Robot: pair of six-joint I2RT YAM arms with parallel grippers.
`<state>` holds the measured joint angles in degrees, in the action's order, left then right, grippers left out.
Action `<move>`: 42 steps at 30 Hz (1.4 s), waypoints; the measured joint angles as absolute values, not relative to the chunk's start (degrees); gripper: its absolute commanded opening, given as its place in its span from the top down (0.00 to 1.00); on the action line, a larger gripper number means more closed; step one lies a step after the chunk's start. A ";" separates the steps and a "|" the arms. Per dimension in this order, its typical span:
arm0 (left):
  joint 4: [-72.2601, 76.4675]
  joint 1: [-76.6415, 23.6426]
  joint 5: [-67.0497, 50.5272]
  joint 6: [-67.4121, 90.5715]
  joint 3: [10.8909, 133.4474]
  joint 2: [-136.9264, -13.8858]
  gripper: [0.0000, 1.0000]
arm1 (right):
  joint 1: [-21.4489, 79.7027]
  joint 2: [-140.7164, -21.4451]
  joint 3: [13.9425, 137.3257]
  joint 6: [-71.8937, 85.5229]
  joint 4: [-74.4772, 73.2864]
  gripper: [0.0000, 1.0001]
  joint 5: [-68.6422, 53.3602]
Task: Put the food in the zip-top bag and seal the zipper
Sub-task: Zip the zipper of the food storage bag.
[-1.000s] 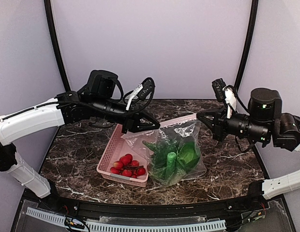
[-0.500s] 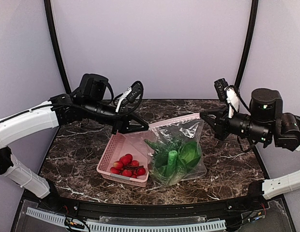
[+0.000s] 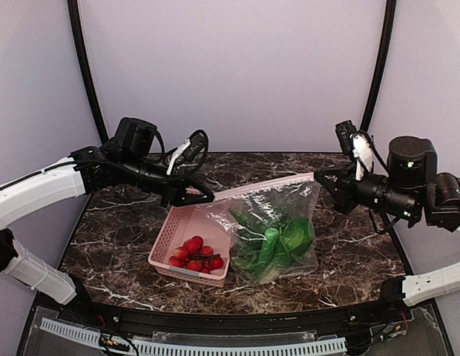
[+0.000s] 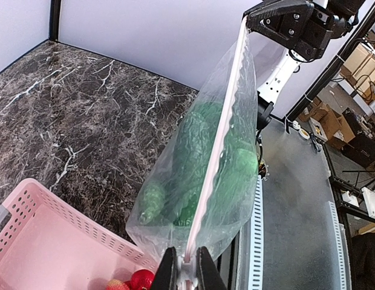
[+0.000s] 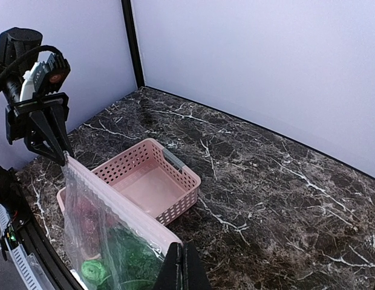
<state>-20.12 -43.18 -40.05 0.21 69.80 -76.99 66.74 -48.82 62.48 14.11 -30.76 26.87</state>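
Top external view: the bag (image 3: 297, 204) is seen right of centre, hung by its zipper (image 3: 263, 187), which is stretched almost level between 2 grippers. Its lower end is set on the table (image 3: 119, 222) just beside the pink basket (image 3: 165, 241). The food (image 3: 278, 241), all green toy vegetables, is gathered inside at the bottom of the bag. The left gripper (image 3: 205, 197) is clamped on the left end of the zipper. In the left wrist view its fingers (image 4: 167, 275) are seen pressed together on the strip at the bottom edge of the frame. The right gripper (image 3: 320, 178) is pinched shut on the opposite end, at the upper right of that view.

The bag is judged to be thin, floppy, slick film with no shape of its own. The load is judged light, yet enough to sag the film. The zipper is judged the stiffest part and the soundest place to be held, at its ends as now, so that a straight line is given for pressing. Whether the 2 lips of the strip are already mated cannot be made out, since the strip is seen edge-on.

No brand, label or readable writing is found; only faint pale ovals are printed on the film.
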 measured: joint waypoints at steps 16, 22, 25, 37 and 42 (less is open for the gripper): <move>-22.70 -40.56 -39.81 -2.61 68.60 -75.09 0.99 | 66.74 -48.36 62.67 15.18 -32.25 1.00 28.34; -22.46 -40.38 -40.21 -2.39 68.34 -75.02 0.99 | 66.74 -48.47 62.70 15.18 -32.25 1.00 28.27; -20.67 -40.12 -41.34 -0.05 67.35 -75.00 0.99 | 66.72 -49.06 63.20 15.07 -32.45 0.77 28.62; -10.83 -38.44 -41.10 12.86 67.16 -80.18 0.38 | 65.67 -51.44 65.91 14.72 -32.45 0.17 33.56; -9.04 -38.44 -37.43 15.40 67.90 -82.94 0.16 | 65.60 -51.96 66.19 14.41 -32.38 0.04 34.15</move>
